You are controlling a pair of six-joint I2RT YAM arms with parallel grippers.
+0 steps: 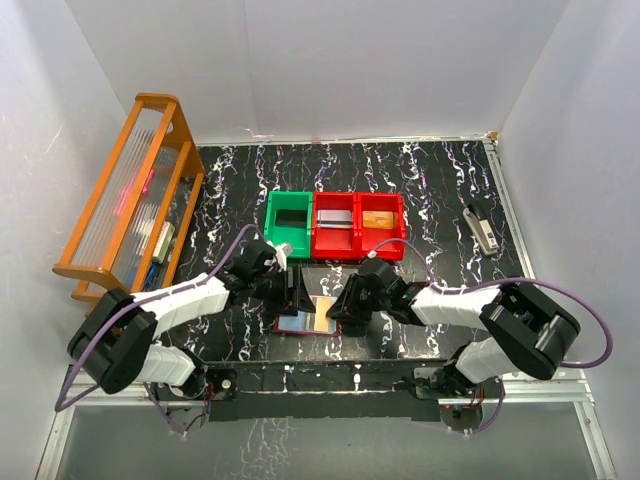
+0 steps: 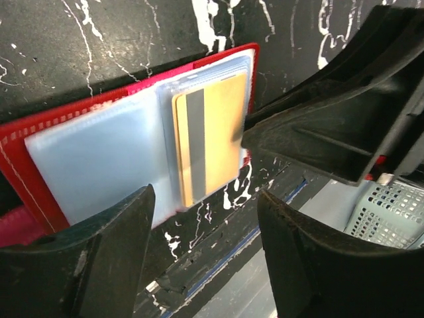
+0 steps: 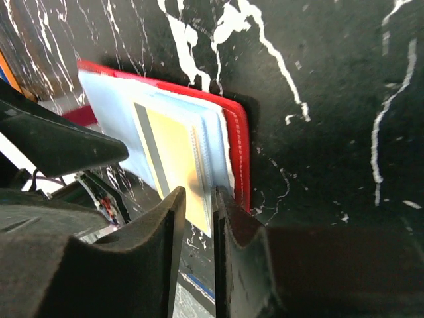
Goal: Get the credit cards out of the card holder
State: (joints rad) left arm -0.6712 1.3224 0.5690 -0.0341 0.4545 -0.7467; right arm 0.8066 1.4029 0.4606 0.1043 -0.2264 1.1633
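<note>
Behind the card holder (image 1: 296, 324), three bins (image 1: 336, 247) in a row; far left of it, a rack (image 1: 130, 200); inside it, a credit card (image 1: 322, 315).

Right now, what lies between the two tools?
The open holder with a gold card showing; the top view shows it between the left tool and right tool.

Left arm (image 1: 190, 298) reaches toward 2 o'clock, left gripper (image 2: 205, 195) spread wide; right arm (image 1: 455, 300) reaches toward 10 o'clock, right gripper (image 3: 199, 193) nearly shut at the card (image 3: 175, 159) holder's right edge.
</note>
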